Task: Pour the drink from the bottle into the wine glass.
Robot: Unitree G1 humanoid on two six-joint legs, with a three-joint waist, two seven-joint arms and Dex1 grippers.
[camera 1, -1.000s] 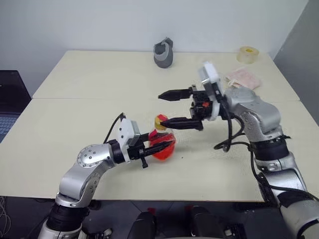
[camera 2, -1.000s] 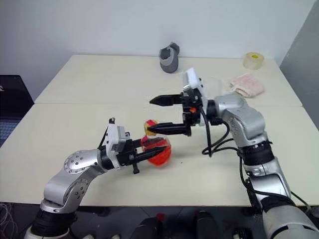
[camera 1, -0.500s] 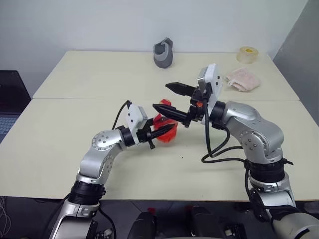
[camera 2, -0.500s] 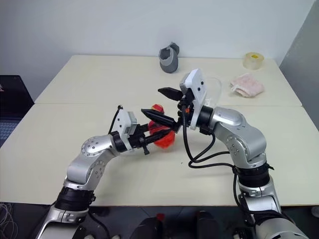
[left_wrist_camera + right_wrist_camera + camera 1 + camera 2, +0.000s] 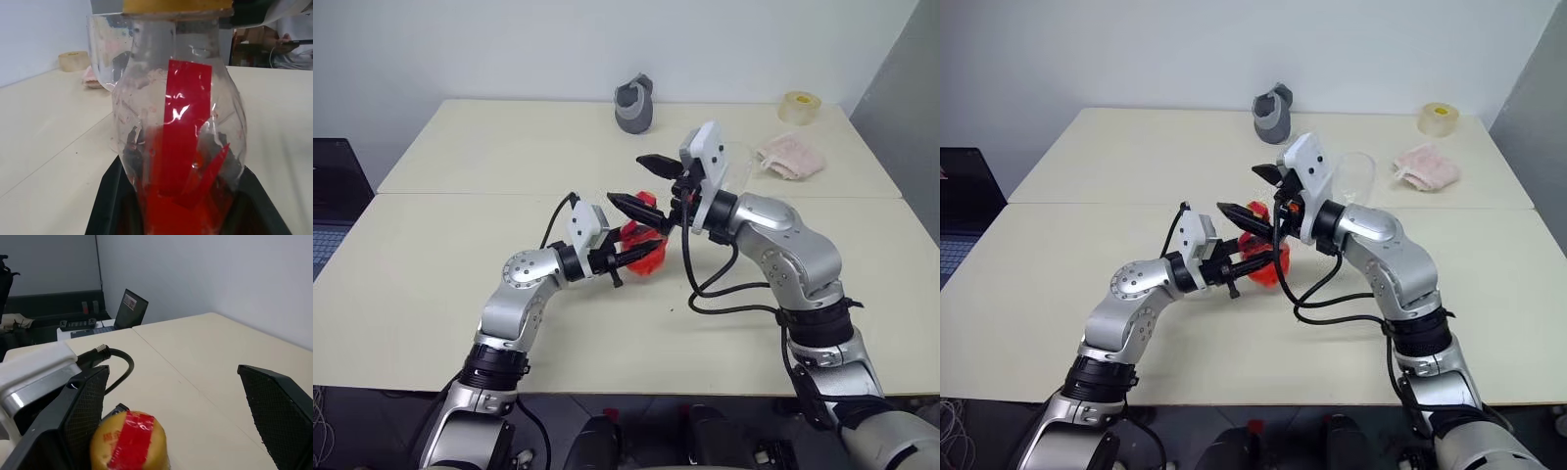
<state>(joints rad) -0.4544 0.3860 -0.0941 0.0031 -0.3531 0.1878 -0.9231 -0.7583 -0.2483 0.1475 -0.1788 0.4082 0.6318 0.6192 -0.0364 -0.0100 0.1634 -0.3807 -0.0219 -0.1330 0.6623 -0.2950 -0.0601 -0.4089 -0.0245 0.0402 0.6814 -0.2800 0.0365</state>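
— While the left gripper (image 5: 636, 252) is clamped on the bottle (image 5: 644, 257), where does the bottle sit?

— Near the middle of the table (image 5: 440, 264), held above it, upright. In the left wrist view the two black fingers (image 5: 110, 196) hug the lower sides of the clear body.

— And the drink (image 5: 183, 205)?

— Red, translucent, pooled in the lower part of the bottle. A red strip runs up the clear wall above it, as the left wrist view shows.

— What about the cap (image 5: 128, 439)?

— Yellow with a red band across it. The right wrist view looks down on it, between that arm's own fingers.

— So the right gripper (image 5: 633, 182) is on the cap?

— No. Its fingers stand wide apart, one to each side of the bottle's top, and I see no touch on the cap.

— Where is the glass (image 5: 1356, 176)?

— Behind the right gripper, on the far half of the table. It is clear, and the arm covers its stem and foot. The left wrist view shows its rim (image 5: 105, 19) behind the bottle.

— Anything else on the table?

— A grey object (image 5: 634, 104) at the far edge, a tape roll (image 5: 798, 107) in the far right corner, and a pink cloth (image 5: 790, 157) just in front of that roll. A laptop (image 5: 131, 308) stands beyond the table in the right wrist view.
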